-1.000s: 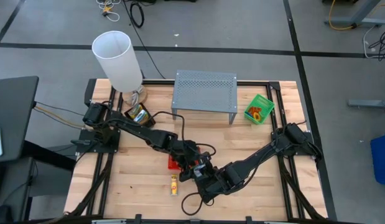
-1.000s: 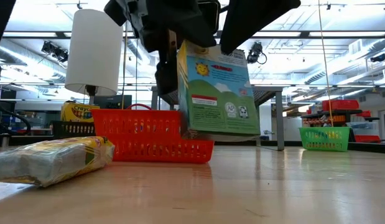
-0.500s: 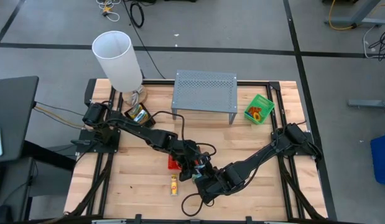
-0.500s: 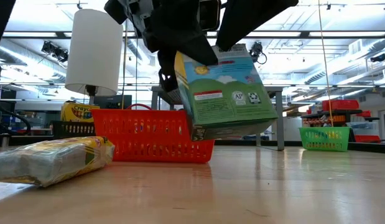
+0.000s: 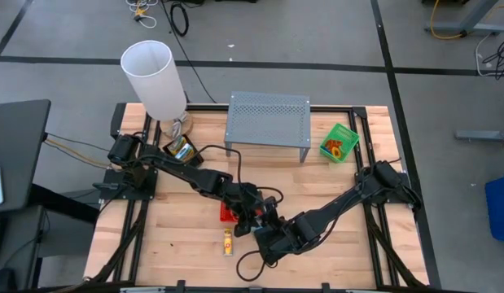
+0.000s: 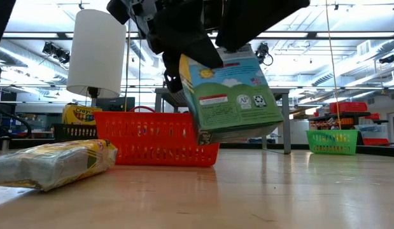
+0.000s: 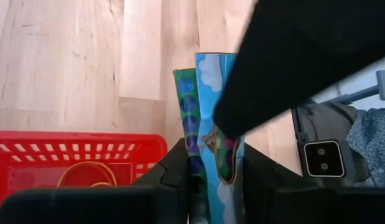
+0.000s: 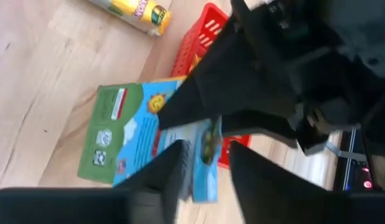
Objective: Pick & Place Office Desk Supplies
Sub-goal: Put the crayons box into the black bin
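Tilting further since the earlier frame, the green-blue packet (image 6: 232, 95) is now hanging askew above the bench (image 6: 260, 191), its lower corner just beside the red tray (image 6: 152, 137), while the arms are holding nearly the same place at the bench's front middle. In the left wrist view the left claw (image 7: 214, 171) is clamping the thin edge of the packet between its two dark fingers. The right claw (image 8: 204, 155) is straddling the same packet in its own wrist view, and its fingers appear to be parting, a sign that the packet is probably being passed from the right arm to the left; whether the right fingers are touching the cardboard cannot be told.

As to progress, the task is judged to be in its middle part. The red tray is already carrying a rubber band (image 7: 86, 177), seen through its mesh wall. The green tray (image 5: 339, 142) at the far right corner is also holding small coloured pieces. Still waiting on the bench are the yellow wrapped pack (image 6: 53, 164) lying on its side near the front, and the crayon box (image 5: 181, 150) resting by the foot of the white lampshade (image 5: 154, 77). The grey metal stand (image 5: 268, 120) is standing at the back, apart from the work. The packet itself is not yet set down anywhere
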